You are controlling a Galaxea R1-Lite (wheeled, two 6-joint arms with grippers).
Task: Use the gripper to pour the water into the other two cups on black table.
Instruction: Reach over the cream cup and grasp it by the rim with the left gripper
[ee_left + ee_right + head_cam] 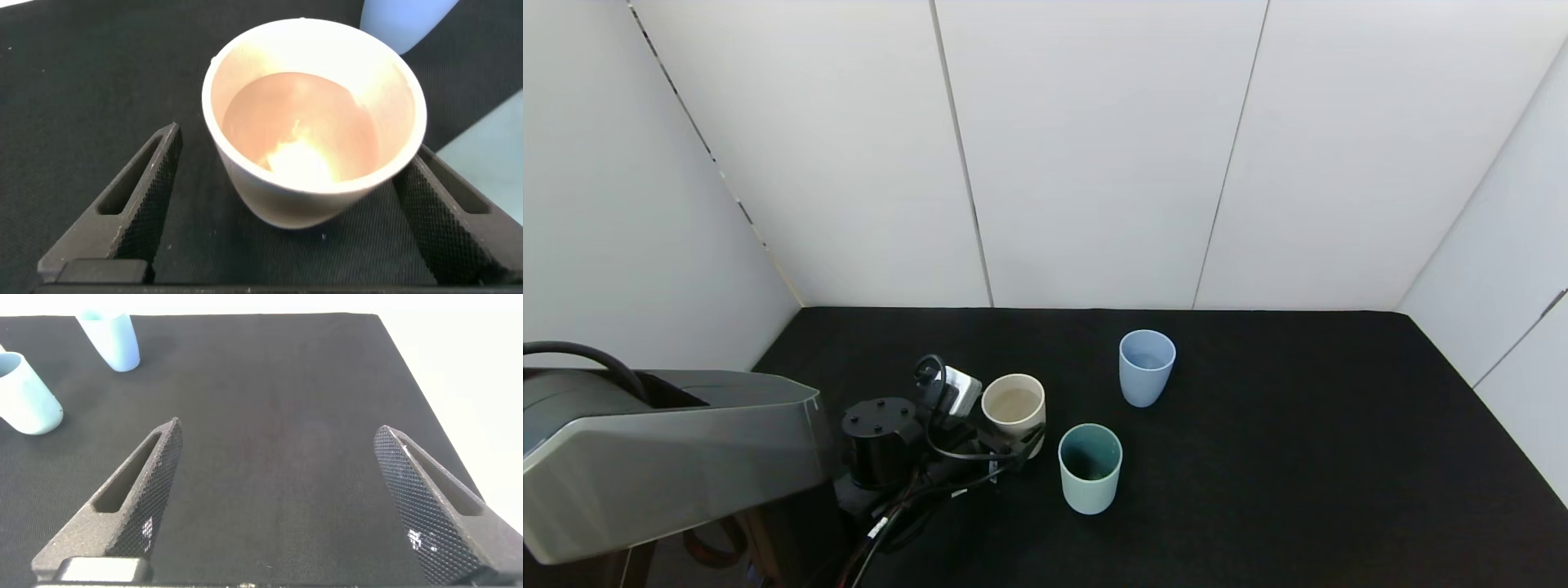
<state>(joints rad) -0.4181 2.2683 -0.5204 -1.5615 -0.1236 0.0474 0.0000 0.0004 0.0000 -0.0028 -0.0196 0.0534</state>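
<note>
Water (298, 131) in beige cup (1014, 403), left gripper (1023, 445) open around it.

Left gripper fingers (135, 204) stand spread on either side of the beige cup, one clearly apart from its wall; the cup sits upright on the black table (1298, 457). Teal cup (1089, 467) stands just beside it, nearest the robot. Blue cup (1147, 367) stands farther back. Right gripper (282, 498) hangs open over bare table, nothing between its fingers.

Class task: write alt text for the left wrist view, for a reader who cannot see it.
A beige cup holding clear water stands upright on the black table, between the open fingers of the left gripper. One finger's tip meets the cup's side; the other stands clear. Part of a blue cup shows behind it.
</note>
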